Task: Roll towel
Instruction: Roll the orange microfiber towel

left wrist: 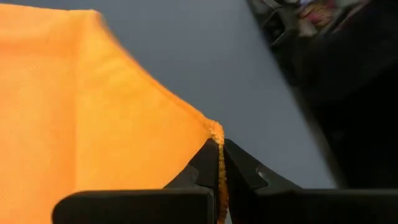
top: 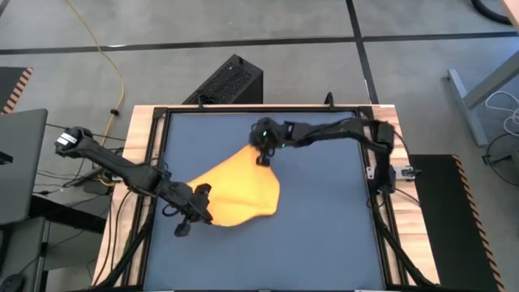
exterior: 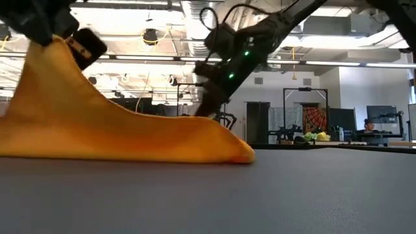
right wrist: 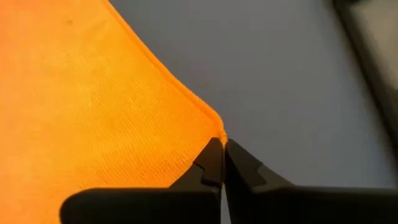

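One towel (top: 235, 191) lies on the table (top: 324, 219), left of the middle, and two grippers hold it, one at each of two corners. There is no second cloth.

The left gripper (top: 197, 203) is at the towel's near-left corner. In the left wrist view its two fingers (left wrist: 202, 171) are clenched on the towel's (left wrist: 81, 124) edge, a thin strip of orange cloth pinched between their tips. In the low view that corner is lifted off the table, so the towel (exterior: 97, 130) rises to a peak under the left gripper (exterior: 55, 36) and slopes down to lie flat farther along.

The right gripper (top: 263, 156) is at the far corner, close to the table's middle. In the right wrist view its two fingers (right wrist: 208, 165) are pressed together on the very tip of the towel's (right wrist: 81, 106) corner, with the grey tabletop (right wrist: 298, 81) just past it. In the low view the right gripper (exterior: 207, 107) reaches down to the cloth well above the table.

Between the two held corners the towel spreads as one rounded sheet, its right part lying flat on the table.

Beyond the table, the low view shows a room with one person (exterior: 370, 125) far off at the right.
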